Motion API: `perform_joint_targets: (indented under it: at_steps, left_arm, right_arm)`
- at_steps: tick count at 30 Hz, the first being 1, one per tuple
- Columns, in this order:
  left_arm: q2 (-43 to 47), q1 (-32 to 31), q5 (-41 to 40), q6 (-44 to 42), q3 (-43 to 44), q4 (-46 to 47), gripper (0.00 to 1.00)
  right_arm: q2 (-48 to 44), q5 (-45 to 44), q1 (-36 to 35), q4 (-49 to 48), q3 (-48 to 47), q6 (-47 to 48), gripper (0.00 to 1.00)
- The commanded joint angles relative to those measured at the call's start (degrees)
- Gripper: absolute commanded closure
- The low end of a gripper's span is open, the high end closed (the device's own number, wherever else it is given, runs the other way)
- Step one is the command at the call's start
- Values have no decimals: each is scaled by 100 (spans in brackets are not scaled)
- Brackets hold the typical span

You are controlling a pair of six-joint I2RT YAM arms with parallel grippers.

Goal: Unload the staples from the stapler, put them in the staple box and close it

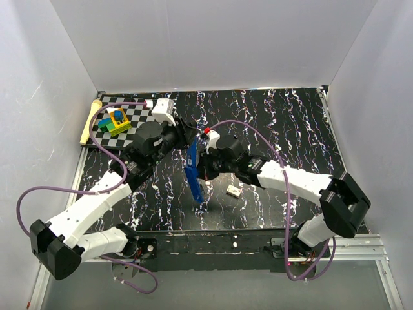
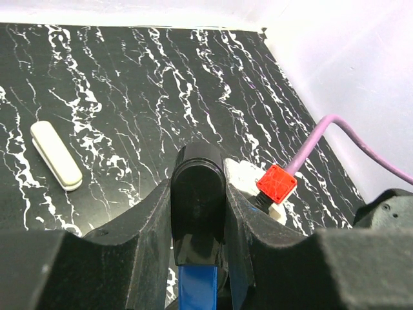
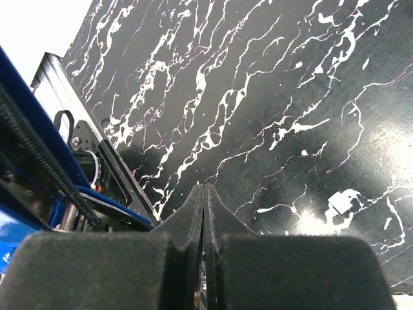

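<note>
The small, slim bright-blue stapler (image 1: 193, 173) is at the middle of the top view, between the two arms. It is steeply tilted, with its upper end toward the left gripper (image 1: 186, 146) and its lower end down near the black, white-veined table surface (image 1: 290, 129). In the left wrist view its upper end is a glossy black rounded cap, and the blue body (image 2: 197, 287) continues below it to the bottom edge of the frame. In the right wrist view the stapler fills the left edge as a blue part (image 3: 10, 248) with a dark ribbed strip running along it.

The left gripper (image 2: 199, 194) is clamped on the stapler, with a black finger pressed against each side of the cap. The right gripper (image 1: 202, 170) is just to the right of the stapler's middle in the top view. Its two fingers (image 3: 204, 200) are pressed flat against each other, with nothing visible between them and the stapler off to their left. Whether this gripper touches the stapler cannot be told.

A cream oblong rounded bar (image 2: 56, 155) lies flat on the table at the left of the left wrist view, well apart from the stapler. A small pale block (image 1: 233, 190) lies on the table just below the right gripper in the top view.
</note>
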State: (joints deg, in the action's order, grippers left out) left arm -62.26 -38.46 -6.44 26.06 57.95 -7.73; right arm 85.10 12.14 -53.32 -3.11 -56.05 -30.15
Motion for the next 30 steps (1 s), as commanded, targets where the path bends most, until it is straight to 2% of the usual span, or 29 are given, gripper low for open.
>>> perform_joint_targets:
  at_steps: [1,16,30]
  left_arm:
    - [-110,14,-577,118,40,650,100]
    - [-884,14,-1114,-479,401,922,100]
    - [-621,5,-974,-629,568,589,100]
  right_arm:
    - [191,192,6,-374,-187,-315,99]
    - [850,1202,674,-1393,-134,-1133,99]
    - [578,966,779,-1148,-11,-905,99]
